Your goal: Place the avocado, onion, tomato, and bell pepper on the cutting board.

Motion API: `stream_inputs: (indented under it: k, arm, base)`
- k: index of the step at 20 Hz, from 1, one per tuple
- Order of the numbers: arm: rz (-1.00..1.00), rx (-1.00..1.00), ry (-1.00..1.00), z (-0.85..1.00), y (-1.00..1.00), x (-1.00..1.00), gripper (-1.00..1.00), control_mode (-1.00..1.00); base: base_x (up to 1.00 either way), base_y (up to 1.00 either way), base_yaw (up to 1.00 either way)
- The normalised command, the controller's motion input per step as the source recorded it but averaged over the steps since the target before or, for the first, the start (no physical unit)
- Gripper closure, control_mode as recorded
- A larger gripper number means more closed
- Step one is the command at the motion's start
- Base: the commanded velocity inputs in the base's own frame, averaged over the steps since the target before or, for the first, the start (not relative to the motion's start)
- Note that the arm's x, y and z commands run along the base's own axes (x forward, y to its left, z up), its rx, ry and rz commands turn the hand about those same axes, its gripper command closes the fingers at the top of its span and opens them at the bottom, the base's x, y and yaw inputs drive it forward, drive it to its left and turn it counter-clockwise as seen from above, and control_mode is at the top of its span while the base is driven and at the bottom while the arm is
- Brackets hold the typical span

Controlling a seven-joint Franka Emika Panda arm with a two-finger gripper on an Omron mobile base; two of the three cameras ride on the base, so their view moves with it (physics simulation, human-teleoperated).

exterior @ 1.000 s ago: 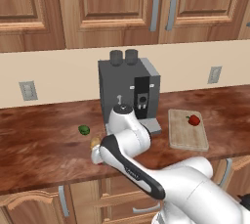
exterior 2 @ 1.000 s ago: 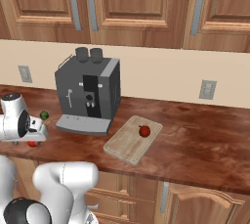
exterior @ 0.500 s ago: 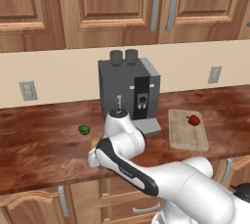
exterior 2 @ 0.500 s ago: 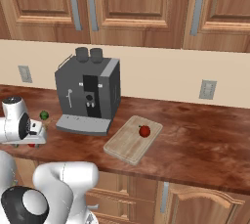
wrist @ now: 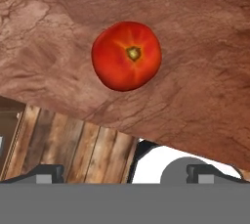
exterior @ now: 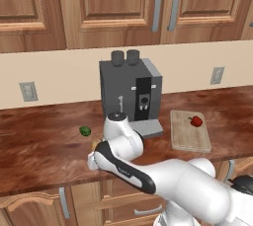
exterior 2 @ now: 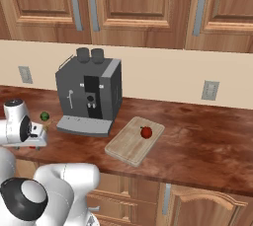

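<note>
Wide-open hand [wrist: 124, 171] hovers empty above the tomato [wrist: 127, 55].

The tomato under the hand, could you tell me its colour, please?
Bright red tomato, tan stem scar; hand view shows it best.

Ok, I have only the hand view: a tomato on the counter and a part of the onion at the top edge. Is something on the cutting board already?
Observer: Yes, the bell pepper lies on the cutting board, near its far end.
Operator: And what else is not yet on it?
Observer: The avocado; it sits on the counter, left of the coffee machine.
Operator: Where is the board from that machine?
Observer: To its right, close beside the machine's base.
</note>
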Motion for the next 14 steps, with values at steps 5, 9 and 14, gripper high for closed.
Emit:
stream_inputs:
  k: [5,9,14]
  arm:
    - [0.0,0.0,0.0,-0.04,0.0,0.17,-1.0,-1.0]
    - [0.0,0.0,0.0,-0.05,0.0,0.23,-1.0,-1.0]
    - [0.0,0.0,0.0,-0.14,0.03,0.2,-1.0,-1.0]
  base:
    - [0.0,0.0,0.0]
    - [0.0,0.0,0.0]
    - [0.0,0.0,0.0]
